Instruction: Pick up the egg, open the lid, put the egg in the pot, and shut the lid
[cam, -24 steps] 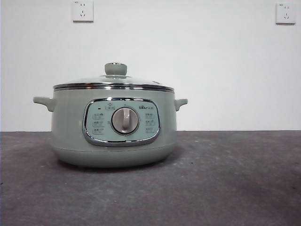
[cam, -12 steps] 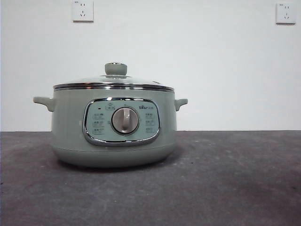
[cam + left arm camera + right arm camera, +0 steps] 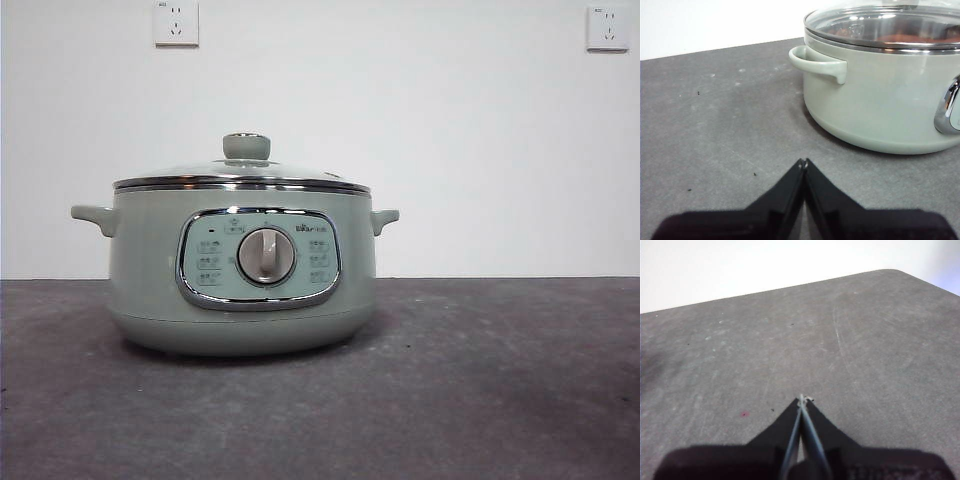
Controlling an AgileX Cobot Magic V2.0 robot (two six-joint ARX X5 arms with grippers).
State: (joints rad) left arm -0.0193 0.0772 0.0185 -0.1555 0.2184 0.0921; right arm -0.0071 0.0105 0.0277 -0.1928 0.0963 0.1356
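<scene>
The pale sage-green pot (image 3: 240, 275) stands on the dark table, left of centre in the front view. The glass lid (image 3: 243, 177) with its pale green knob (image 3: 246, 146) sits shut on it. The left wrist view shows the pot (image 3: 880, 95) and the lid (image 3: 885, 25) close by; a reddish-brown patch shows through the glass, too unclear to name. The egg is not in plain view. My left gripper (image 3: 803, 162) is shut and empty, low over the table beside the pot's side handle (image 3: 820, 62). My right gripper (image 3: 801, 399) is shut and empty over bare table.
The dark grey table (image 3: 480, 380) runs to a white wall with two sockets (image 3: 176, 22). The right wrist view shows the table's rounded far corner (image 3: 895, 272).
</scene>
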